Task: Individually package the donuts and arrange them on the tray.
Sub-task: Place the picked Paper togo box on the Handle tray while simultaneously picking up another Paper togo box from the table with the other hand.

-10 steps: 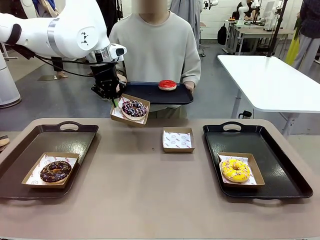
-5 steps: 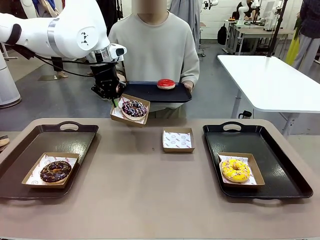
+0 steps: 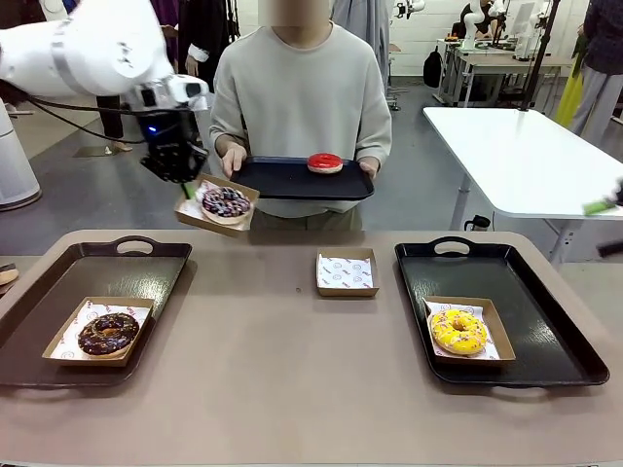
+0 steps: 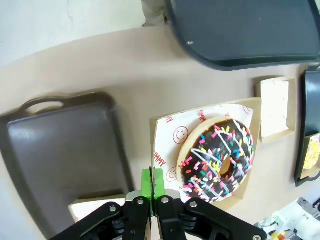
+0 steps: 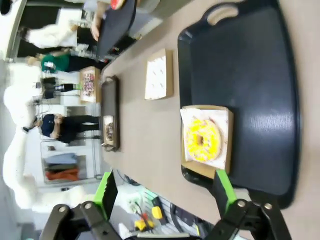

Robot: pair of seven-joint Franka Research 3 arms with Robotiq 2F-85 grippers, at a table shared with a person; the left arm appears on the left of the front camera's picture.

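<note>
Down on the bench (image 3: 292, 389), two boxed and parked: chocolate donut (image 3: 108, 333) on left tray (image 3: 146, 268), yellow donut (image 3: 458, 331) on right tray (image 3: 545, 302). Airborne, sprinkled donut (image 3: 226, 202) in cardboard box (image 3: 190, 216), rim pinched in tight-closed left jaws. Right jaws gaping, empty. Left to pack: red donut (image 3: 325, 163) on the person's tray (image 3: 277, 180), empty box (image 3: 347, 273) waiting.

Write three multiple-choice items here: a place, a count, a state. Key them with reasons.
1. Where is the yellow donut? A. on the right tray B. on the left tray C. on bare table
2. How many donuts lie on the person's tray? A. none B. one C. three
3. The left end effector is: A. open B. shut on the sprinkled donut's box C. resting on a tray
Key: 1A, boxed on that tray; 2B, just the red donut; 3B, pads pinch its edge.
</note>
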